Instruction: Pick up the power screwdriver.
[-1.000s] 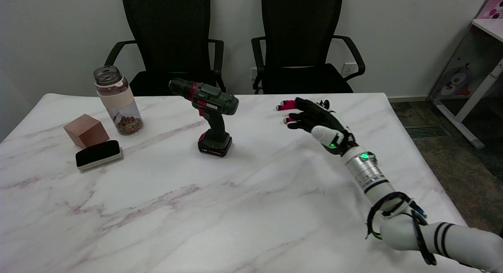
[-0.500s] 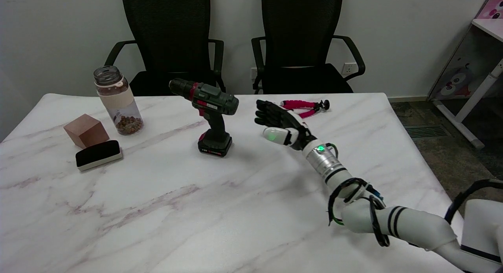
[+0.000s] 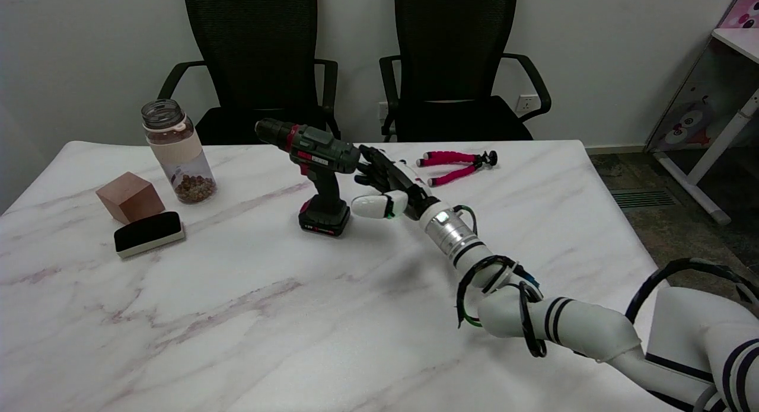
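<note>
Now the right hand [image 3: 385, 184] has swept leftward across the marble-patterned table [image 3: 296, 317], leaving the pink-legged mini tripod [image 3: 453, 163] behind it, and has arrived just beside the power screwdriver [image 3: 314, 172]. Its dark fingers are spread and hold nothing; the fingertips sit right by the rear of the tool's body, though whether they touch it I cannot tell. To my eye the reach is nearly over and the wrap around the handle is what remains.

That cordless driver stands upright on its chunky battery base near the table's far edge, chuck pointing left, its shell a dark green and black hard plastic with red trim. The slim waist between body and base looks the natural place to grip.

Off to the left stand a clear jar [image 3: 175, 154] with brown contents, a copper-coloured cube [image 3: 130, 197] and a black-topped eraser block [image 3: 148, 234], well apart from the action.
</note>
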Tool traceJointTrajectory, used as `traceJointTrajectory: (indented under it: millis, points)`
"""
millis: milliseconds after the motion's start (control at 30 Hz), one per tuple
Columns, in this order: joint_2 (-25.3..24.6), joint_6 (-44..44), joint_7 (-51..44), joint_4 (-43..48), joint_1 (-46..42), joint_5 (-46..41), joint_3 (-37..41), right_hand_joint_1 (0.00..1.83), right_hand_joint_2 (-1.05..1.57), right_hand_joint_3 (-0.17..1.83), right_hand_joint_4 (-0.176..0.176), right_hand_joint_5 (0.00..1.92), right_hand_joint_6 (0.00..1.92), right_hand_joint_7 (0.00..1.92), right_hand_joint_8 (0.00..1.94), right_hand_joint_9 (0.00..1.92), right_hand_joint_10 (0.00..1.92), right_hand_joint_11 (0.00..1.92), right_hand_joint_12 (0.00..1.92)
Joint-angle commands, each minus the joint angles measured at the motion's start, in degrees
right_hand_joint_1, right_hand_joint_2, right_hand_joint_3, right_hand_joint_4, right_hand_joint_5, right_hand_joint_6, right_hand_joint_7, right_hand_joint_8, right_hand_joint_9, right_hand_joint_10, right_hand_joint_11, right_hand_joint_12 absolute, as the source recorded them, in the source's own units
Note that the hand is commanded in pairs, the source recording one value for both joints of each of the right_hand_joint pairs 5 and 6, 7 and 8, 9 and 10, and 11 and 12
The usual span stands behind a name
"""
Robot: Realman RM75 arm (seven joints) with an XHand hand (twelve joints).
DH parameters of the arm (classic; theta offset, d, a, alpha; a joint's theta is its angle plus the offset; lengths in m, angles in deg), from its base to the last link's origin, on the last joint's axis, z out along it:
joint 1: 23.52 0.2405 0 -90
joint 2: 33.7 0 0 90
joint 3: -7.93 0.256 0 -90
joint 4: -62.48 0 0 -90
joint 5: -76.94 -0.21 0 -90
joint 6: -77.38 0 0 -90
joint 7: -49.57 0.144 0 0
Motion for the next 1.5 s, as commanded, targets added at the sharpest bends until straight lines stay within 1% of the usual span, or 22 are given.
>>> traceJointTrajectory:
  millis: [33,433,633,700,900,1133,1500]
  points:
    - [-6.2,4.2,-5.6,3.2,4.1,0.6,-0.4,0.91,-0.23,0.57,-0.129,0.00,0.00,0.00,0.00,0.16,0.16,0.30,0.30]
    - [-8.7,4.3,-5.6,6.7,4.1,0.5,0.1,0.91,-0.19,0.61,-0.115,0.00,0.00,0.00,0.00,0.14,0.14,0.29,0.29]
    - [-10.7,4.2,-5.6,9.7,4.7,0.4,0.2,0.91,-0.15,0.61,-0.109,0.00,0.00,0.00,0.00,0.14,0.14,0.27,0.27]
    - [-11.1,4.2,-5.6,10.5,5.0,0.3,0.2,0.88,-0.15,0.62,-0.106,0.00,0.00,0.00,0.00,0.14,0.14,0.27,0.27]
    - [-11.8,4.2,-5.6,10.9,5.6,0.3,0.2,0.87,-0.15,0.63,-0.093,0.00,0.00,0.00,0.00,0.13,0.13,0.25,0.25]
    - [-13.6,4.3,-5.6,11.9,6.0,-1.2,-0.2,0.86,-0.15,0.64,-0.085,0.00,0.00,0.00,0.00,0.13,0.13,0.25,0.25]
    - [-15.9,4.4,-5.6,14.3,7.4,-1.2,-0.3,0.85,-0.16,0.66,-0.071,0.00,0.00,0.00,0.00,0.13,0.13,0.24,0.24]
